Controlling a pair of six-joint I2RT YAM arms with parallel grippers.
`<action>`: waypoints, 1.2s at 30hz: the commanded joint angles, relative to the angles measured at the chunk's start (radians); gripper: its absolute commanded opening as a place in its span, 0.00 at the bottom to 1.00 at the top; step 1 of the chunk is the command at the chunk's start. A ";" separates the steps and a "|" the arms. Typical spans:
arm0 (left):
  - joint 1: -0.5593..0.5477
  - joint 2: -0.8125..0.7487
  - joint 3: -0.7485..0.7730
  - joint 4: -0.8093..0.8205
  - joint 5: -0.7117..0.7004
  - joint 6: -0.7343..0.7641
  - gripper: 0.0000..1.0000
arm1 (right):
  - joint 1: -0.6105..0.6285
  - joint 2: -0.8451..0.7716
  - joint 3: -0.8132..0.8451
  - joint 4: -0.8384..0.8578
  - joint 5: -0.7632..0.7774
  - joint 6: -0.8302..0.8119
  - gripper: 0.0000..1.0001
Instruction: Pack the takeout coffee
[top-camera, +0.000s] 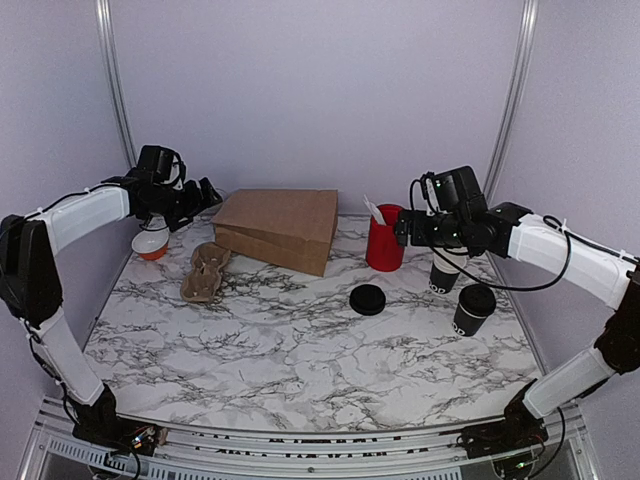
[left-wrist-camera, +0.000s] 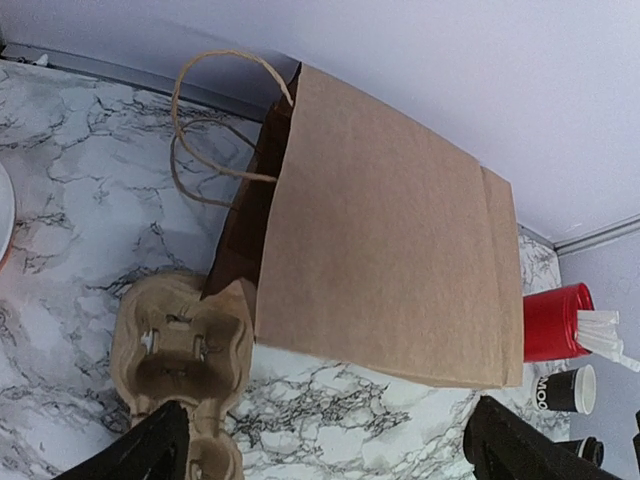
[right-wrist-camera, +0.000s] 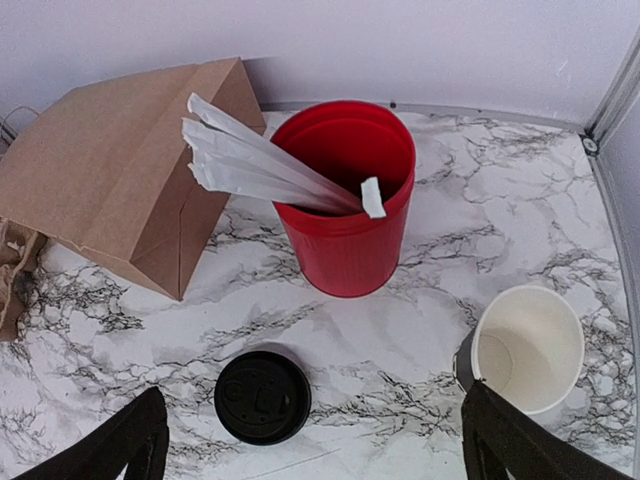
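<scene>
The marble bench (top-camera: 300, 340) carries a brown paper bag (top-camera: 280, 228) lying on its side, mouth toward the left arm. The left end effector (left-wrist-camera: 328, 425) hangs wide and empty above the cardboard cup carrier (left-wrist-camera: 175, 350). The right end effector (right-wrist-camera: 312, 425), equally wide and empty, hovers near the red cup (right-wrist-camera: 348, 215). The takeout coffee (right-wrist-camera: 528, 348) stands upright and unlidded at the right, apart from the black lid (right-wrist-camera: 262, 397). Judged stage: approach. Next: straddle the cup, close gently.
</scene>
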 joint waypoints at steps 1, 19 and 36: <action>0.047 0.131 0.130 0.032 0.135 -0.015 0.99 | 0.005 0.003 0.053 0.076 -0.044 -0.045 0.99; 0.145 0.556 0.552 0.031 0.079 -0.148 0.94 | 0.007 -0.024 0.041 0.067 -0.066 -0.028 0.98; 0.154 0.640 0.629 0.234 0.181 -0.238 0.10 | 0.010 -0.093 0.000 0.049 -0.041 -0.003 0.97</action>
